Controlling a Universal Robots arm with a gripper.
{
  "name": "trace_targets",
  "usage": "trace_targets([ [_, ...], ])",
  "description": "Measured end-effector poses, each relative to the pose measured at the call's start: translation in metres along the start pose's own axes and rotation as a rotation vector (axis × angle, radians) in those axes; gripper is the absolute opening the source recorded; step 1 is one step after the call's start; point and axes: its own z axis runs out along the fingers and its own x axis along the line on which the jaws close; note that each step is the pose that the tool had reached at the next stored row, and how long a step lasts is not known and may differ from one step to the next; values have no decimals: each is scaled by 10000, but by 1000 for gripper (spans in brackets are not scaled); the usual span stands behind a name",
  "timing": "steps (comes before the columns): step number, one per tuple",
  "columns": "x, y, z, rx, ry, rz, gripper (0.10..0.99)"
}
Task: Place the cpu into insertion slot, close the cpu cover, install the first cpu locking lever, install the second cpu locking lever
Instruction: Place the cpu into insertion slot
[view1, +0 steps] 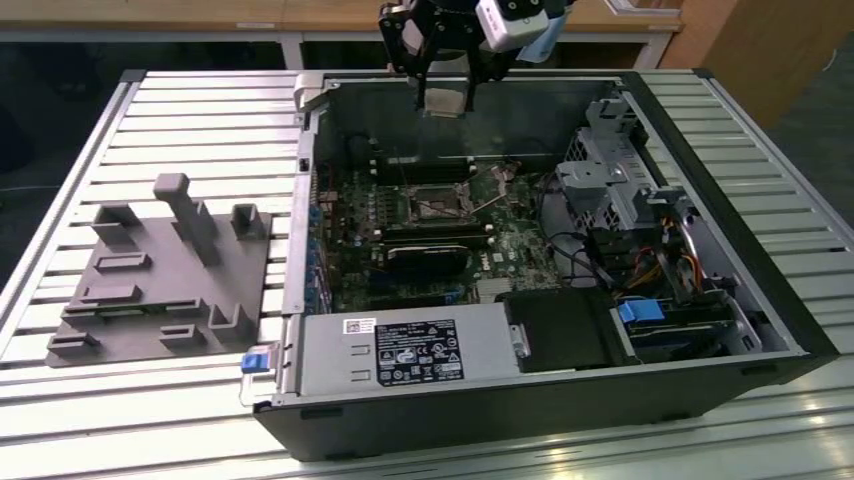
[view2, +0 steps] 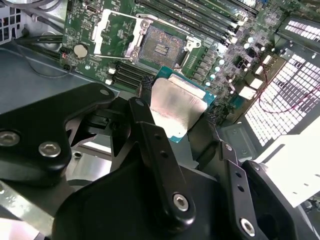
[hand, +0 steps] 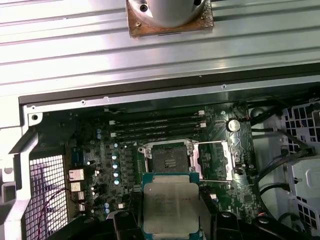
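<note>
The claw (view1: 445, 100) is seen clamped on the cpu (view1: 446, 101), which is gripped by its edges between the two black fingers (view2: 145, 117), with its silvery face showing in both wrist views (view2: 177, 107) (hand: 170, 207). The chip is held in the air, above the open computer case (view1: 534, 425) and clear of the green board (view1: 514, 250). Below the claw, the insertion slot (view1: 434, 208) is exposed, its dark centre uncovered in both wrist views (view2: 161, 47) (hand: 167, 160). The cpu cover (hand: 212, 160) is swung open and lies just beside the slot, apart from the held chip; its cut-out frame is also shown in the second wrist view (view2: 117, 32). Long memory slots (hand: 155, 125) are set just beyond the socket. The case is laid on its side on a table of pale slatted metal (view1: 174, 110), which is spread out beneath the claw. On that table, well apart from the claw toward the exterior view's left, a grey moulded fixture (view1: 160, 290) is placed. A silver power supply (view1: 400, 352) is mounted at the case's end farthest from the claw. Behind the claw, wooden furniture (view1: 747, 40) and a dark floor can be made out.
</note>
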Motion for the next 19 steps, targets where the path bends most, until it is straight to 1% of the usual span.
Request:
trace_targets([
  [19, 0, 0, 3, -10, -49, 546, 537],
])
